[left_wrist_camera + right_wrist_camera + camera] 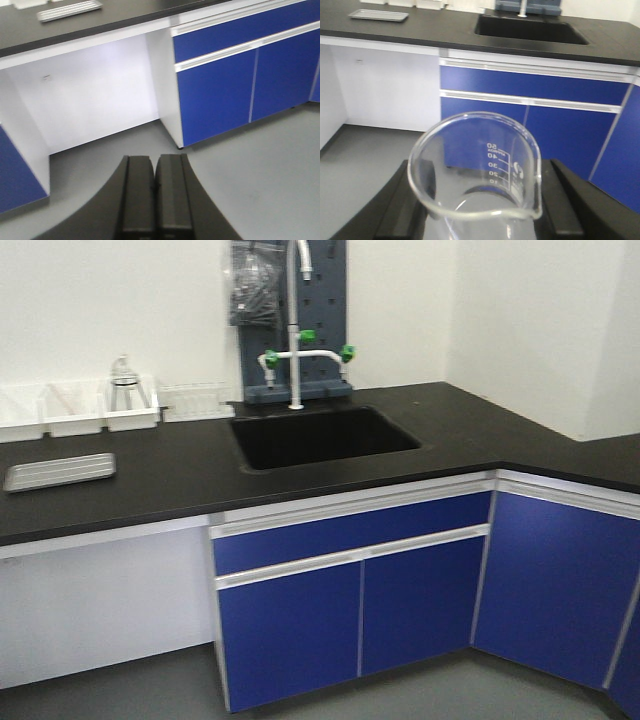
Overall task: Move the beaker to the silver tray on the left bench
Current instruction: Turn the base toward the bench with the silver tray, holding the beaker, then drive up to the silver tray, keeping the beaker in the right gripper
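My right gripper is shut on the small clear beaker, which fills the lower middle of the right wrist view with its printed marks facing me. The beaker hangs over the grey floor, well short of the bench. The silver tray lies empty on the black bench top at its left end; it also shows in the left wrist view and the right wrist view. My left gripper is shut and empty, a little above bench-top height in front of the open knee space.
A black sink with a white tap sits right of the tray. White bins and a flask on a stand line the back wall. Blue cabinet doors front the bench, which turns a corner at right.
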